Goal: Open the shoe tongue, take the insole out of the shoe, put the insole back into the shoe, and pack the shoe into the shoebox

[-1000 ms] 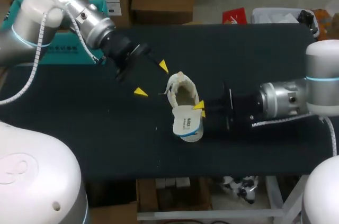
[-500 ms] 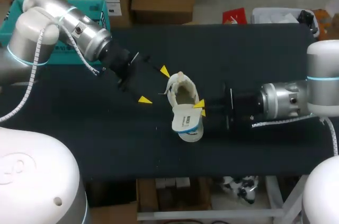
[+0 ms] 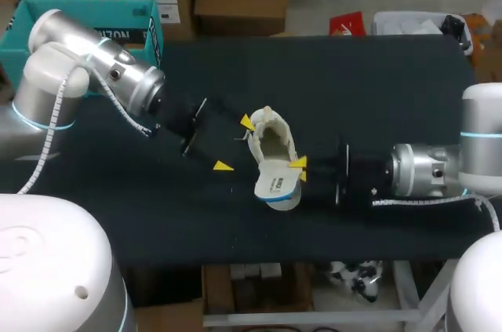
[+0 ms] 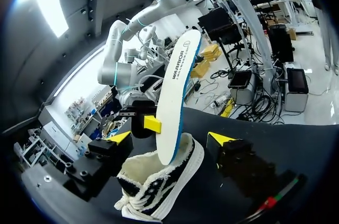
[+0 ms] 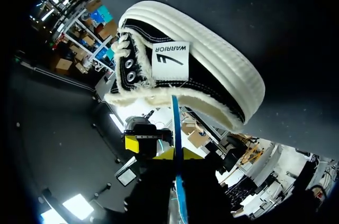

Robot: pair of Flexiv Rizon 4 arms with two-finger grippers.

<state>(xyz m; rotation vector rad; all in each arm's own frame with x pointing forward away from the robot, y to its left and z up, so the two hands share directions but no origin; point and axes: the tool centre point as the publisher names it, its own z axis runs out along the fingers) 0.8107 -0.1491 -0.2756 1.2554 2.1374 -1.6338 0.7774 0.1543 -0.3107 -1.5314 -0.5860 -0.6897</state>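
Shoe [image 5: 206,70] shows black canvas, fleecy lining, insole [image 4: 177,97] protruding.

On the table [image 3: 376,89], the insole [image 3: 276,183] stands partly in the shoe [image 3: 271,140], left end effector [image 3: 235,144] beside it.

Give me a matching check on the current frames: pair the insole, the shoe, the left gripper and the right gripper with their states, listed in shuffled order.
Things:
1. insole
2. shoe
3. left gripper
4. right gripper

States:
A. open, close beside the shoe
B. resting on the black table
C. shut on the insole
D. sticking up out of the shoe's opening

Pairs: 1-D, 2-B, 3-A, 4-C
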